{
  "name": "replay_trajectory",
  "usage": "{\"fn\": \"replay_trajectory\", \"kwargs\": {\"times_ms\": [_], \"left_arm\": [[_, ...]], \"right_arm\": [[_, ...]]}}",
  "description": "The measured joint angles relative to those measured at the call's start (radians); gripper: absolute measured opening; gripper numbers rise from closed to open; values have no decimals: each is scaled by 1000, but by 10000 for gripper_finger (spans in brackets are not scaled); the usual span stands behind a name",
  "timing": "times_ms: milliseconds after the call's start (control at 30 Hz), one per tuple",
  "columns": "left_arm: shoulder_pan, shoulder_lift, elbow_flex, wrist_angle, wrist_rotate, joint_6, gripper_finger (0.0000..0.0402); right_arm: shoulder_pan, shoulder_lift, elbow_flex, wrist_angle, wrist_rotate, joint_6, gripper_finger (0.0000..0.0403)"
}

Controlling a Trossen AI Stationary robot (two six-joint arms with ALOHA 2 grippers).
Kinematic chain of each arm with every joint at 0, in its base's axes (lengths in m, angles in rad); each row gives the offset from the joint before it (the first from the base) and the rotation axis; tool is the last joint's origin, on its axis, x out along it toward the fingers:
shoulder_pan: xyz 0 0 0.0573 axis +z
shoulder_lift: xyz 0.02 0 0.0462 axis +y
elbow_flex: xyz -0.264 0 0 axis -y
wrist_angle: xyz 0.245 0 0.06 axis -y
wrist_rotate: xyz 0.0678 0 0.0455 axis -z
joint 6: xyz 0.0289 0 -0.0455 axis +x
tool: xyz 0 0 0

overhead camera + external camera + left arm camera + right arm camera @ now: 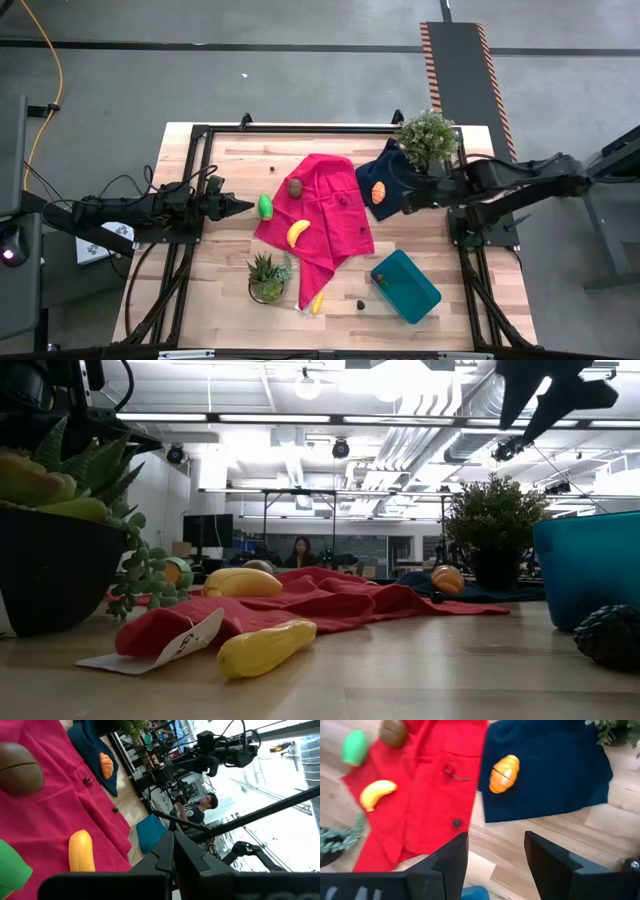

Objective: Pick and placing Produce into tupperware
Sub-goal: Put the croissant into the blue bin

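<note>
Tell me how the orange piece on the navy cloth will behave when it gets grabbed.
The orange piece looks rounded and smooth, so it may roll or squirt sideways if pinched off-centre. Its dark seam suggests a rigid, hollow toy, probably light. It lies on the soft navy cloth, which might bunch or drag under the right end effector, whose open fingers look wide enough to straddle it.
</note>
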Motion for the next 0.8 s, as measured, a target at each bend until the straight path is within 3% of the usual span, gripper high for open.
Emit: {"fn": "replay_trajectory", "kwargs": {"times_ms": [400, 800], "left_arm": [[0, 0, 0, 1, 0, 1, 1], [0, 0, 0, 1, 1, 0, 1]], "right_arm": [[-176, 154, 0, 150, -26, -115, 185], [-299, 321, 0, 165, -116, -155, 187]]}}
